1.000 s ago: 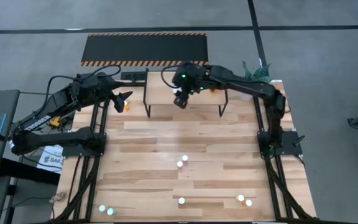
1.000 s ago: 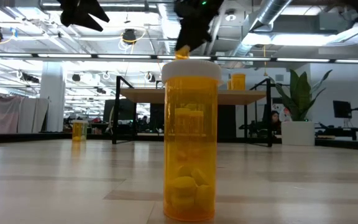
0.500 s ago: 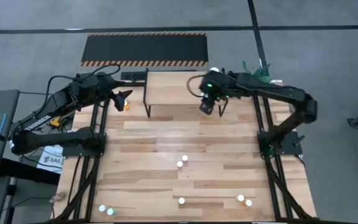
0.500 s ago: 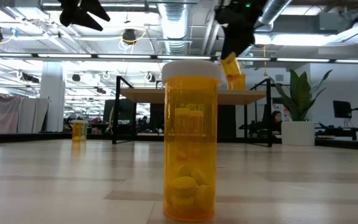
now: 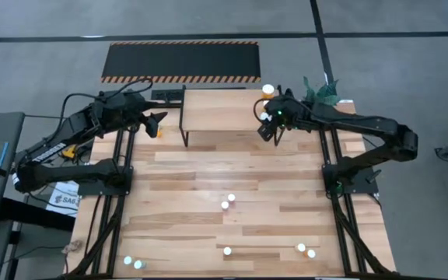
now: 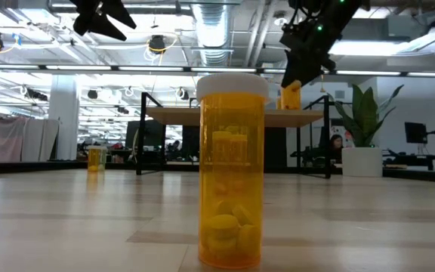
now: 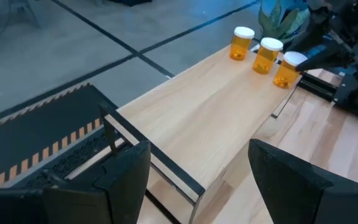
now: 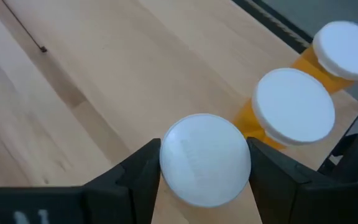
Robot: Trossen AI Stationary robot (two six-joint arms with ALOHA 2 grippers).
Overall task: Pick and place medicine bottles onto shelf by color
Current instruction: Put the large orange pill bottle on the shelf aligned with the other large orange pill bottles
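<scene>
My right gripper (image 8: 205, 163) is shut on an orange medicine bottle with a white cap (image 7: 288, 67) at the right end of the shelf (image 5: 220, 109). Two more orange bottles (image 8: 294, 106) (image 8: 347, 46) stand on the shelf top just beyond it. My left gripper (image 5: 159, 120) is open and empty above the table's far left corner, next to an orange bottle (image 5: 159, 133) standing on the table. Several white-capped bottles stand on the tabletop, among them a pair (image 5: 228, 202) at mid-table. One orange bottle (image 6: 231, 170) stands close to the low camera. My right gripper pinches the bottle's white cap (image 8: 169, 163) between its two fingers, one on each side. The fingers come from above, pointing down. The bottle hangs below them over the shelf's near right corner. I cannot tell whether its base touches the shelf top.
A potted plant (image 5: 321, 89) stands at the table's far right corner, to the right of the shelf. More bottles stand near the table's front edge: one at the middle (image 5: 227, 251), two at the right (image 5: 306, 250), greenish ones at the left (image 5: 132, 263). A black striped mat (image 5: 181, 61) lies beyond the table.
My right gripper has carried the orange bottle toward the table's right edge, from in front of the shelf's middle to its right end, and has come down beside the two bottles standing there. It has stayed shut on the bottle.
</scene>
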